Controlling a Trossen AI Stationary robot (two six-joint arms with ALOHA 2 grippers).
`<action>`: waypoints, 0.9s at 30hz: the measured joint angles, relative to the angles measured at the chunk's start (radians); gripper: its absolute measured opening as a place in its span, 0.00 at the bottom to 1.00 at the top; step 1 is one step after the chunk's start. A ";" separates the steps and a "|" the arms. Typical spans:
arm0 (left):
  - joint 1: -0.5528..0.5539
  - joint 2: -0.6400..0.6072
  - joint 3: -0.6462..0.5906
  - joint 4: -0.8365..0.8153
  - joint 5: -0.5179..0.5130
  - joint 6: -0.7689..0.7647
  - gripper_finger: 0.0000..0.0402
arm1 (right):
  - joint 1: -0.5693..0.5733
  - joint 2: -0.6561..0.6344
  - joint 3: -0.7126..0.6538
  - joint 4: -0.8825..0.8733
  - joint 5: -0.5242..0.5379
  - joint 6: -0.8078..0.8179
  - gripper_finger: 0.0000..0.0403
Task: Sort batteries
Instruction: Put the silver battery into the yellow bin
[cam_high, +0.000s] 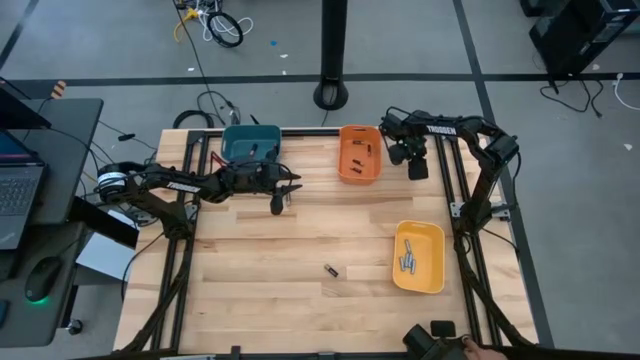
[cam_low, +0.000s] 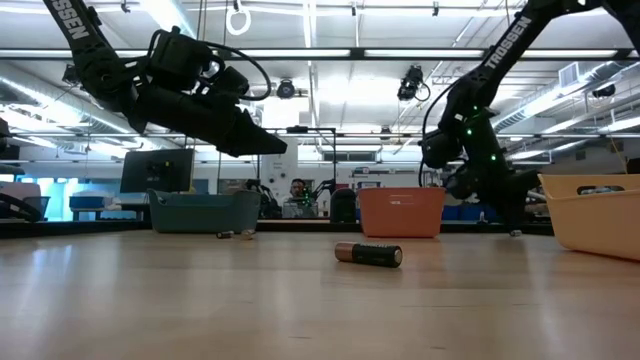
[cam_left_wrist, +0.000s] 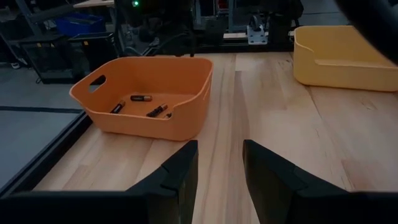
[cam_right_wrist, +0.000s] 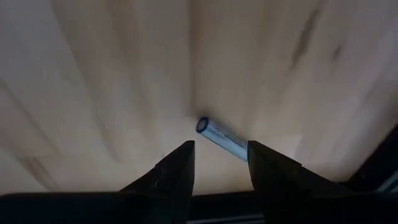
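My left gripper (cam_high: 290, 187) (cam_left_wrist: 219, 149) hangs open above the table beside the teal bin (cam_high: 250, 143) and holds nothing; its wrist view faces the orange bin (cam_left_wrist: 146, 93), where four dark batteries (cam_left_wrist: 140, 98) lie on the floor. My right gripper (cam_high: 415, 165) (cam_right_wrist: 221, 149) is open just right of the orange bin (cam_high: 360, 153), fingers pointing down. A silvery battery with a blue end (cam_right_wrist: 221, 137) lies on the wood just ahead of its fingertips. A dark battery with a copper end (cam_low: 368, 254) (cam_high: 330, 270) lies on its side mid-table.
The yellow bin (cam_high: 418, 257) near the right edge holds several batteries (cam_high: 407, 258). Two tiny batteries (cam_low: 235, 234) lie on the table by the teal bin (cam_low: 200, 211). Bare wood spreads across the table's near half. A person sits in the room beyond the far edge.
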 joint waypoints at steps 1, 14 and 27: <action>0.000 0.000 0.000 -0.001 0.000 0.002 0.34 | 0.000 0.000 -0.004 0.006 0.000 -0.015 0.40; 0.000 0.000 0.000 -0.003 0.000 0.002 0.34 | 0.006 0.032 -0.044 0.050 0.023 -0.049 0.39; 0.000 0.000 0.000 -0.002 0.000 0.001 0.34 | 0.003 0.033 -0.044 0.062 -0.002 -0.011 0.22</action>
